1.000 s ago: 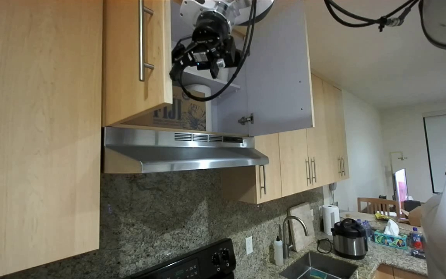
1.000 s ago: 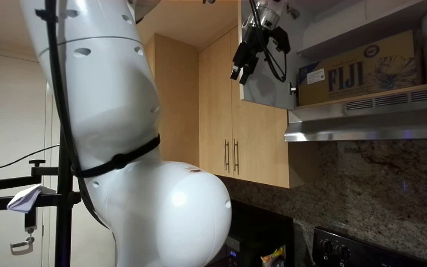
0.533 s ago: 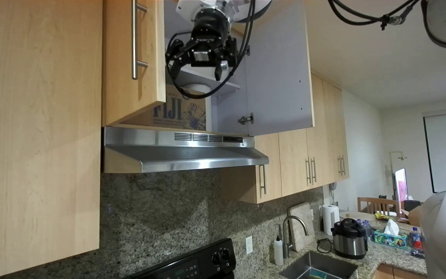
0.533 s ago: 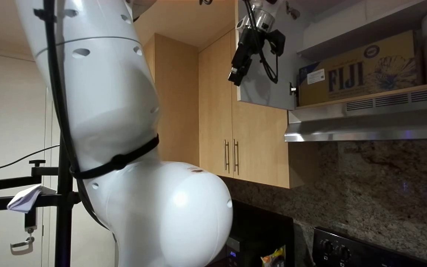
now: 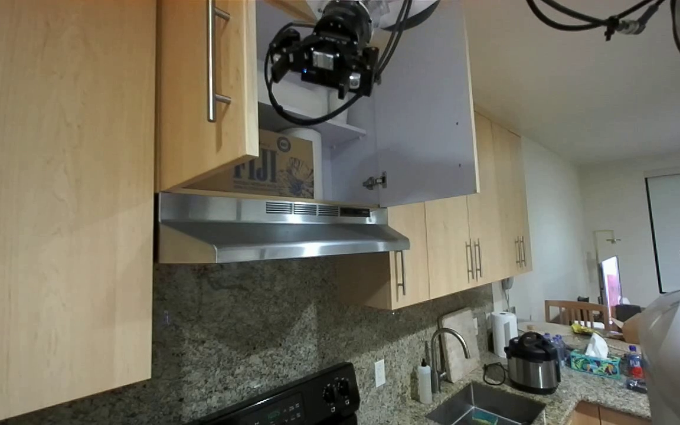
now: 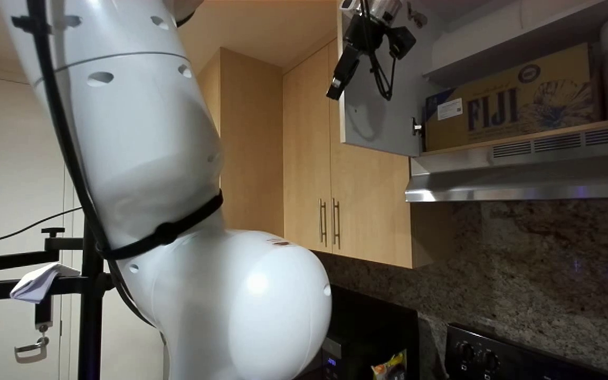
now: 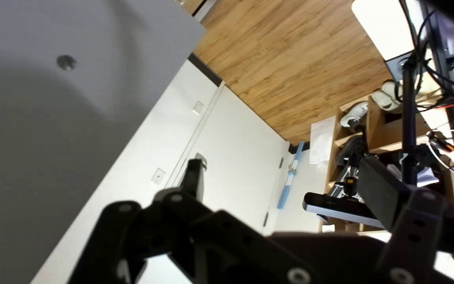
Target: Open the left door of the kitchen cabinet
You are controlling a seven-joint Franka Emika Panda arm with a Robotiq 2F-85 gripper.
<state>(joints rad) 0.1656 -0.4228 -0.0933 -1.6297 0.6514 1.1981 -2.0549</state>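
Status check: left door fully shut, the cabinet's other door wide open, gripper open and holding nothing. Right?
Not quite: the left door is partly open, not shut. An exterior view shows it angled out from the kitchen cabinet. The rest holds: the other door is wide open, and the gripper is open and holding nothing.

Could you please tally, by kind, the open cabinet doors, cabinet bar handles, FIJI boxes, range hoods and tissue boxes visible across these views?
Left door and right door, open: 2
Cabinet bar handles: 8
FIJI box: 1
Range hood: 1
Tissue box: 1
Total: 13
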